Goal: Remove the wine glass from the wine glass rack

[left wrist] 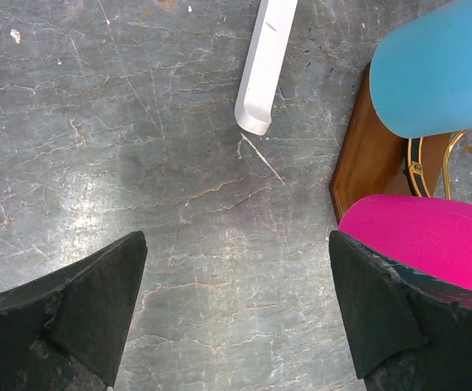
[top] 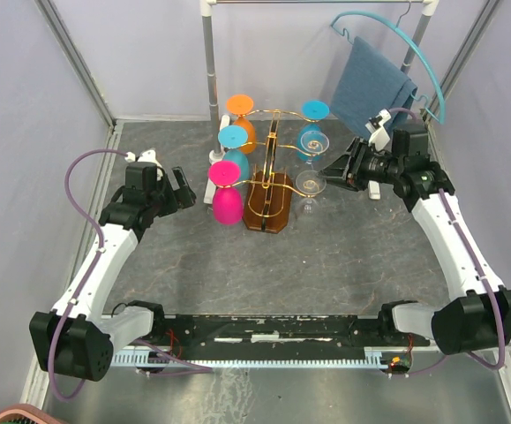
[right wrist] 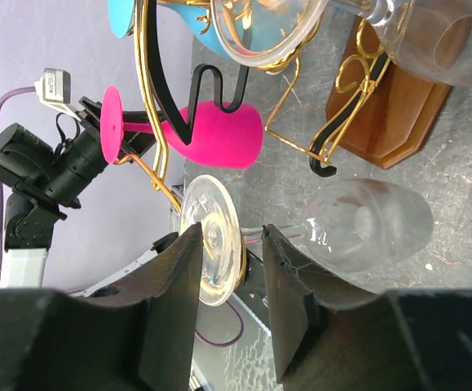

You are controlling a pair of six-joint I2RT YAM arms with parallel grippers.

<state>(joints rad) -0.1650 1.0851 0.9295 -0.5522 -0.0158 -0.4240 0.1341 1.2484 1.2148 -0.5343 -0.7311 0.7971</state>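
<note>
Right gripper (right wrist: 231, 238) sits bottom centre of its wrist view, jaws partway apart and straddling the foot of the clear wine glass (right wrist: 372, 224). There's a sliver of daylight by the right-hand finger, so I'd call it not clamped, though the glare makes contact hard to judge. That glass hangs bowl-down off the lowest arm on the right side of the wine glass rack (top: 268, 210), mid-frame in the top view. Left gripper (left wrist: 234, 248) is spread wide over the table (left wrist: 97, 147), next to the pink glass (left wrist: 431, 236), holding nothing. Handling-wise it looks thin, light, stiff, slick and easy to crack. I'd pinch the stem right by the foot, squeeze gently, then slide it out along the wire rather than yank.
</note>
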